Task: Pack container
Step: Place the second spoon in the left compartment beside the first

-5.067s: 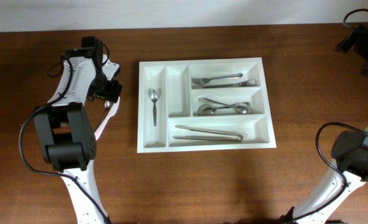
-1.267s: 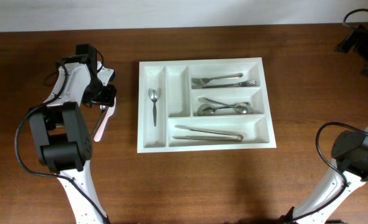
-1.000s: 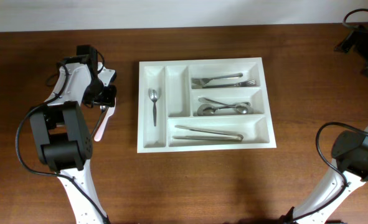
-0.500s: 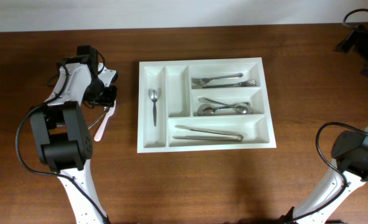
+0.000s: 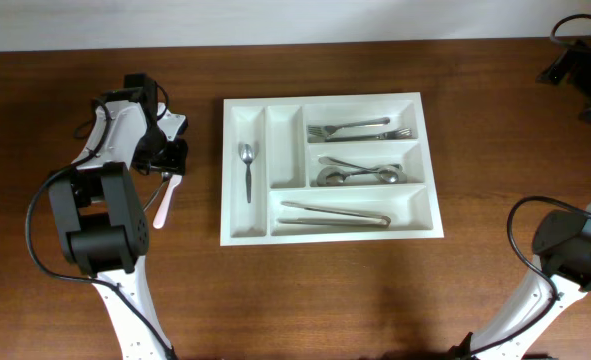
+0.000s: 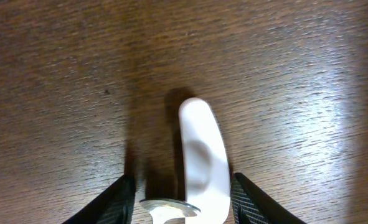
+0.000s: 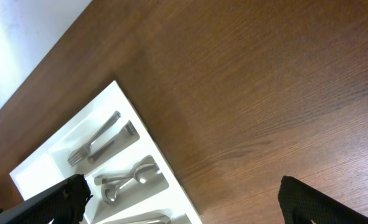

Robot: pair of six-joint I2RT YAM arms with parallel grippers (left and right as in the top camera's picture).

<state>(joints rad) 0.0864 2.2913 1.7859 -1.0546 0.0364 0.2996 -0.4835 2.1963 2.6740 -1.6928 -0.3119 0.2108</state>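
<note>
Just left of the container (image 5: 233, 170), which lies between the arms, the nearer left gripper (image 6: 180, 186) hangs with jaws part-spread astride a white utensil (image 6: 201, 146) running lengthwise between them, seemingly not pinched, while the right gripper (image 7: 180, 199) gapes wide, well right of it.

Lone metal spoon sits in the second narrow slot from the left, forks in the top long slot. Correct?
One thing is off. The spoon lies in the leftmost narrow slot of the container, not the second from the left, which holds nothing. The overhead view shows this. The rest stands: the forks are in the top long slot.
</note>
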